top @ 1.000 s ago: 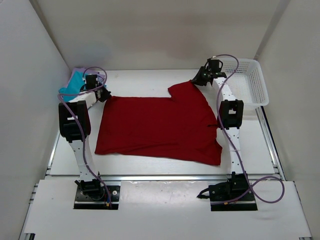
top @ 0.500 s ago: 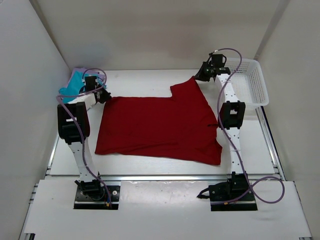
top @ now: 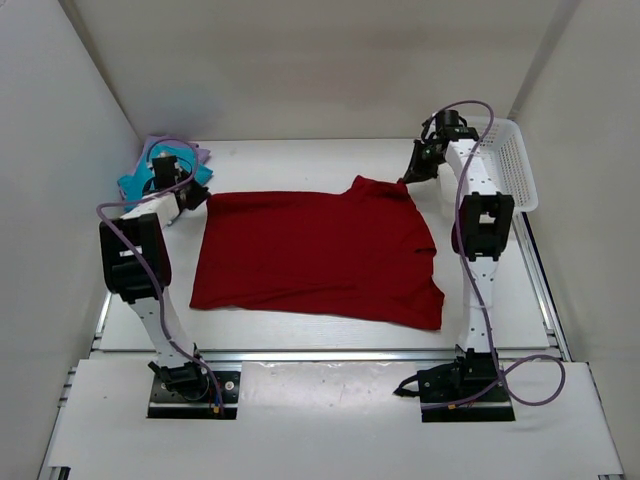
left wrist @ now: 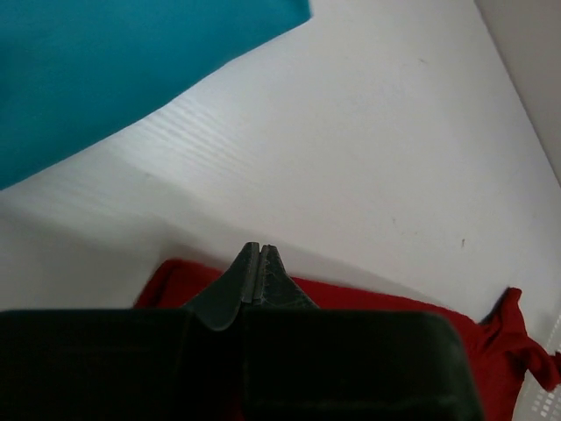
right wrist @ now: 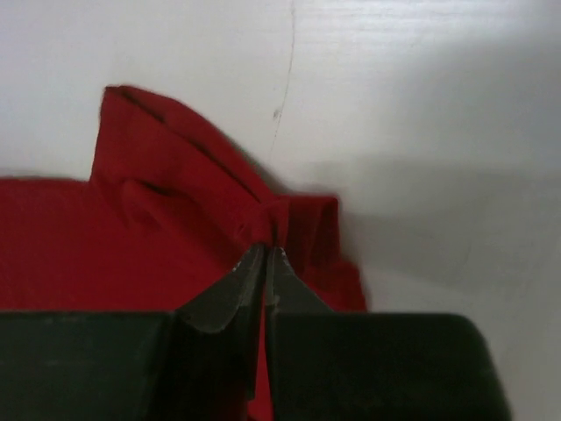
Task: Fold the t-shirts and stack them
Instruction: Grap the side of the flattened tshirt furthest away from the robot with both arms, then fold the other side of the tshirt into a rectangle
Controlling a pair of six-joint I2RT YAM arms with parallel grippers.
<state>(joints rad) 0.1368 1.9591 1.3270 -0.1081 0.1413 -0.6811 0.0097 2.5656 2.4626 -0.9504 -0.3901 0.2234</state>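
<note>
Right gripper (right wrist: pixel 265 253) just snapped shut on red shirt's (top: pixel 310 250) upper-right sleeve, left gripper (left wrist: pixel 260 250) apparently already pinching upper-left corner, so folding can start.

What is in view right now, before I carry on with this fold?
dark red t-shirt: one, dark red, spread flat mid-table, its far edge stretched between the grippers
teal t-shirt: one, teal, bunched at the far left corner
lavender t-shirt: one, lavender, behind the teal one, mostly hidden
basket: one, white mesh, far right corner
table: one, white, under everything
left gripper: one, black, shut on the red shirt's far left corner
right gripper: one, black, shut on the shirt's far right corner, with cloth bunched at the tips
</note>
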